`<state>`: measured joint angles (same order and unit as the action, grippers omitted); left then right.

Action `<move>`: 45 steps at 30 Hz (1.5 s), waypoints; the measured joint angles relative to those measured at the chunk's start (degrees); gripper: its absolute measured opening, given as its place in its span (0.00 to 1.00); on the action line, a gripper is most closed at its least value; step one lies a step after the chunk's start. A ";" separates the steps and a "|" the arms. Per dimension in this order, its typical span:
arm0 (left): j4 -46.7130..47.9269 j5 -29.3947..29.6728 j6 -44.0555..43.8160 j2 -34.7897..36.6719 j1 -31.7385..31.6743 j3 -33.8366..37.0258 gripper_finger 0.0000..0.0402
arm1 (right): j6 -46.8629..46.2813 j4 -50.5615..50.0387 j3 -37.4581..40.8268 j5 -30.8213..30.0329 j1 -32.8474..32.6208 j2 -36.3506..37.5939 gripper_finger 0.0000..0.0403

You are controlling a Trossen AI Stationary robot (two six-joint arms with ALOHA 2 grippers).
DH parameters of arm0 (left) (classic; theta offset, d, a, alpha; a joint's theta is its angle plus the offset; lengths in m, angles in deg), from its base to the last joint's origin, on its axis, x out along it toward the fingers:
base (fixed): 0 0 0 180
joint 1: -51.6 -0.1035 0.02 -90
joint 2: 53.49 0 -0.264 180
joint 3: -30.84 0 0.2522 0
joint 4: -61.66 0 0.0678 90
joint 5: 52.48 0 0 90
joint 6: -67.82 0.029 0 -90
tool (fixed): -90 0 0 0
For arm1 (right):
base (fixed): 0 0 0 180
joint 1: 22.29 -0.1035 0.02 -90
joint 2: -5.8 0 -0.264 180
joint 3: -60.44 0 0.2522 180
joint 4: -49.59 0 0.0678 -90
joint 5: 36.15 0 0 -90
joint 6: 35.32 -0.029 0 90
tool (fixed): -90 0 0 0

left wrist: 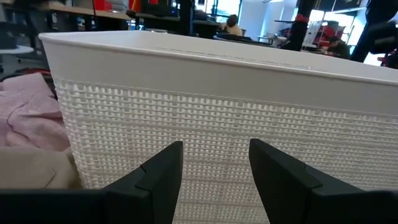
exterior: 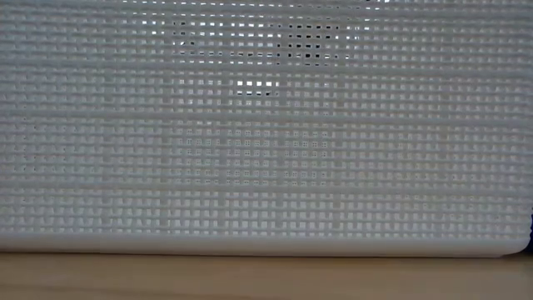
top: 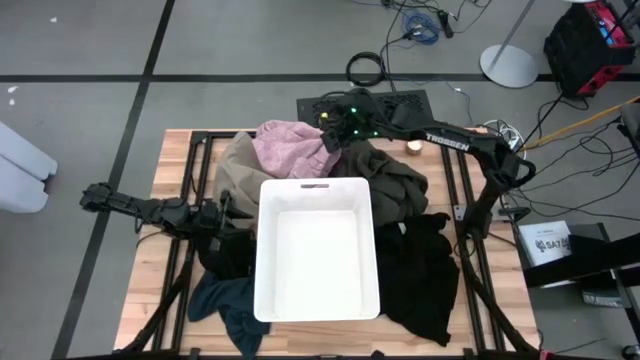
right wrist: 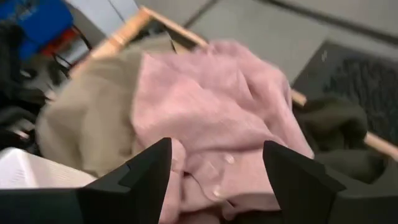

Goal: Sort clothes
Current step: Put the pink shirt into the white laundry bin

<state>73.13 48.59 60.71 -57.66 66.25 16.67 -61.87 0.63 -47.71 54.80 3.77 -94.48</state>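
The right gripper (right wrist: 214, 180) hangs over the pink garment (right wrist: 217, 118) at the far side of the counter (top: 160, 260). Its fingers (right wrist: 146, 171) stand apart and released, with pink fabric showing between them but nothing grasped. In the high view this gripper (top: 335, 128) sits just at the pink garment's (top: 290, 148) right edge, beside the olive-brown garment (top: 395, 180).

The left gripper (left wrist: 214, 177) points at the latticed side wall of the white plastic bin (left wrist: 205, 118). Its fingers (left wrist: 158, 177) are partly open and empty, close to the wall but apart from it. From above, this gripper (top: 215, 218) lies low along the bin's left side, over a black garment (top: 232, 255).

The white bin (top: 265, 250) stands in the middle of the counter and holds nothing. The clothes ring it:
- The tan-beige garment (top: 235, 170) lies at its far left corner, under the pink one.
- The olive-brown garment lies at its far right.
- A large black garment (top: 425, 270) spreads along its right side.
- The dark teal-blue garment (top: 225, 300) lies at its near left corner.

The low view is filled by the bin's mesh wall (exterior: 266, 125).
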 joint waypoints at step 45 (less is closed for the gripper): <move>0.04 -0.33 -1.46 -0.11 0.00 0.00 0.48 | 9.57 -5.64 -2.62 -15.48 -0.45 -15.77 0.41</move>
<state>73.18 48.26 59.24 -57.76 66.25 16.67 -52.30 -5.01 -50.33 39.33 3.31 -110.24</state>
